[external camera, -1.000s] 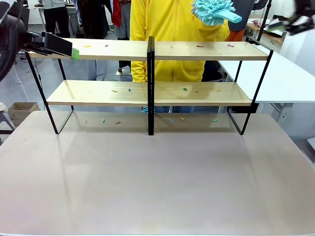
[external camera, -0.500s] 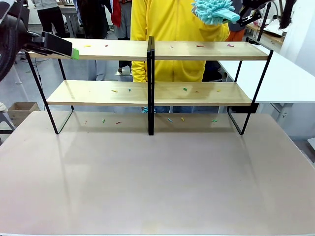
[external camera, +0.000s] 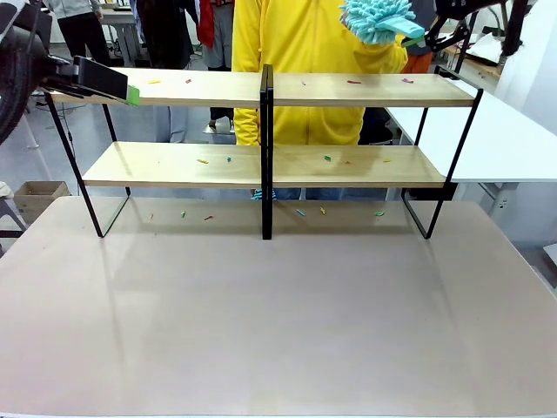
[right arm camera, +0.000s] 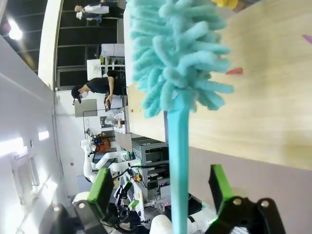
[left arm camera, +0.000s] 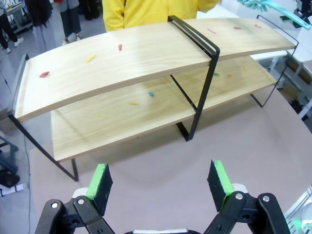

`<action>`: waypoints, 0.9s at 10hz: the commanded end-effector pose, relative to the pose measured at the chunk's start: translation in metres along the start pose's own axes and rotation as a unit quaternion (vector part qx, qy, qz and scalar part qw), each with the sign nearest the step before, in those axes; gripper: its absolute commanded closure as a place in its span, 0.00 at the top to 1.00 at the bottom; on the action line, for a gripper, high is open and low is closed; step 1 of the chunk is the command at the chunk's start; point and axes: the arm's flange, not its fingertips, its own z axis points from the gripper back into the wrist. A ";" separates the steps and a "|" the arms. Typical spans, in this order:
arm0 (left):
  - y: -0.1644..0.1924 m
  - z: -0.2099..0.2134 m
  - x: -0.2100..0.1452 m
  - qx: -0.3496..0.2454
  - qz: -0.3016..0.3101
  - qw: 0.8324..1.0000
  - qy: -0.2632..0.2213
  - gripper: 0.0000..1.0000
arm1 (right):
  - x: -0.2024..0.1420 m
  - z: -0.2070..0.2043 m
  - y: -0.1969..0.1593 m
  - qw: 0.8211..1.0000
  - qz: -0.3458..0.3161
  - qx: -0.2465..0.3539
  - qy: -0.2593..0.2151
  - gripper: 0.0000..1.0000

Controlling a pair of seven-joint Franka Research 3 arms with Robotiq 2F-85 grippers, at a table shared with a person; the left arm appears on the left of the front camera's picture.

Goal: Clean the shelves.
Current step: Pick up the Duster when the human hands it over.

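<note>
Right now I am facing the shelves (external camera: pixel 348 90): two long light-wood boards in a thin black metal frame, with a black middle upright splitting each board in two. They are standing across the far part of the pale table (external camera: pixel 278 331), nearly as wide as it is. Small coloured scraps (external camera: pixel 202 160) in yellow, red, green and pink are lying scattered on both boards and on the table just under the lower one. A person in a yellow top (external camera: pixel 305 43) is standing directly behind the shelves, close to the middle upright.

My left gripper (left arm camera: pixel 161 179) is hovering off the left end of the shelves, level with the upper board in the front view. Its green-padded fingers (left arm camera: pixel 101 181) are standing spread wide with nothing between them, and its wrist camera is looking down along both boards.

My right gripper (right arm camera: pixel 160 181) is reaching in above the right end of the shelves. A fluffy teal duster with a smooth teal handle (right arm camera: pixel 178 161) is running up between my right fingers (right arm camera: pixel 218 187). The pads are standing apart, a gap showing on each side of the handle, so I am not pinching it. The duster's head is hanging over the right half of the upper board.
</note>
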 end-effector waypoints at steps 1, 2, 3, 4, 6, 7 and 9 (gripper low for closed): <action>0.000 0.001 0.000 0.001 0.000 1.000 -0.002 1.00 | -0.007 0.001 0.001 1.000 -0.012 -0.007 -0.016 0.43; 0.000 0.001 0.000 0.001 0.000 1.000 -0.002 1.00 | -0.007 0.001 0.001 1.000 -0.012 -0.008 -0.025 0.00; 0.000 0.001 0.000 0.001 0.000 1.000 -0.002 1.00 | -0.007 0.001 0.000 1.000 -0.014 -0.010 -0.026 0.00; 0.000 0.001 0.000 0.001 0.000 1.000 -0.002 1.00 | -0.006 -0.001 -0.001 0.999 -0.016 -0.017 -0.027 0.00; 0.000 0.001 0.000 0.001 0.000 1.000 -0.002 1.00 | -0.005 -0.003 -0.002 0.999 -0.019 -0.018 -0.023 0.06; 0.000 0.001 0.000 0.001 0.000 1.000 -0.002 1.00 | -0.005 -0.004 -0.003 0.999 -0.022 -0.018 -0.020 0.00; 0.000 0.001 0.000 0.001 0.000 1.000 -0.002 1.00 | -0.005 -0.001 -0.006 0.999 -0.025 -0.025 -0.028 0.00</action>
